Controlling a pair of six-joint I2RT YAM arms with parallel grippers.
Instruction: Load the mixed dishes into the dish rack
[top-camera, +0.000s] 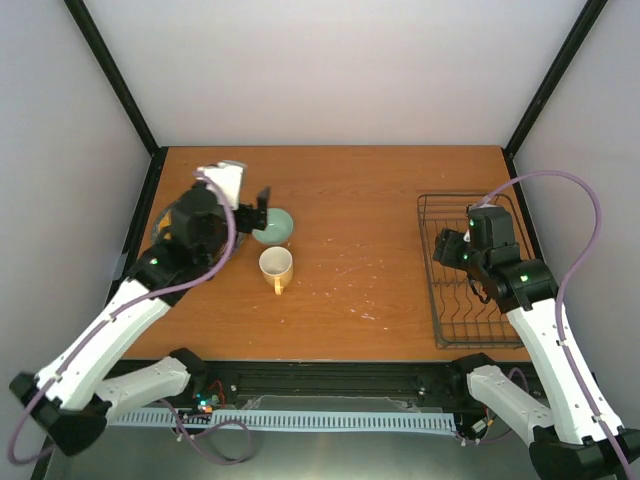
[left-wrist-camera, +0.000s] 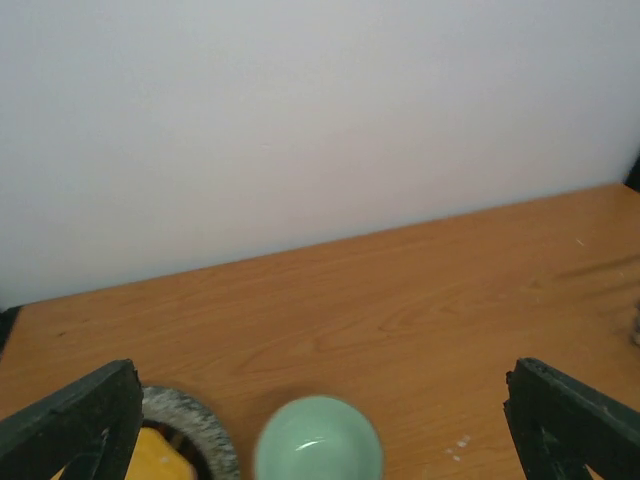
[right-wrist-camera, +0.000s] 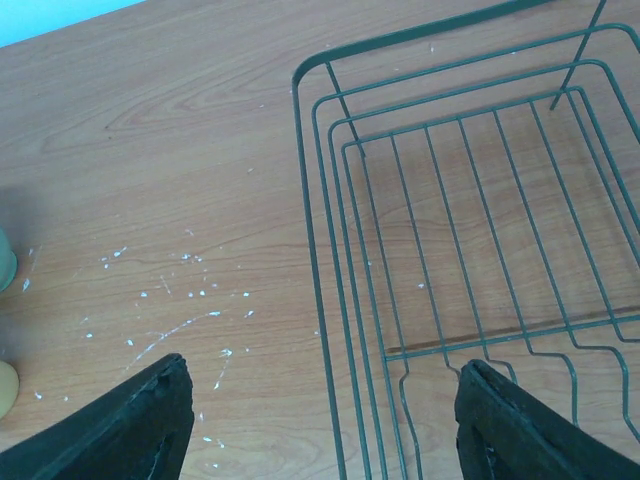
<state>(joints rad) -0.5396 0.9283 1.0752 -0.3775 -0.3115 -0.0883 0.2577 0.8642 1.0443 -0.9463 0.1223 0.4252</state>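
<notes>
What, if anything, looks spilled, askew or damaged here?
Only white specks scattered on the table between mug and rack, like dried spatter or scuffs. Mug and bowl sit upright.

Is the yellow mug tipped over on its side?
No, the yellow mug stands upright on the table, its round open mouth facing up at the overhead camera, just beside the pale green bowl.
</notes>
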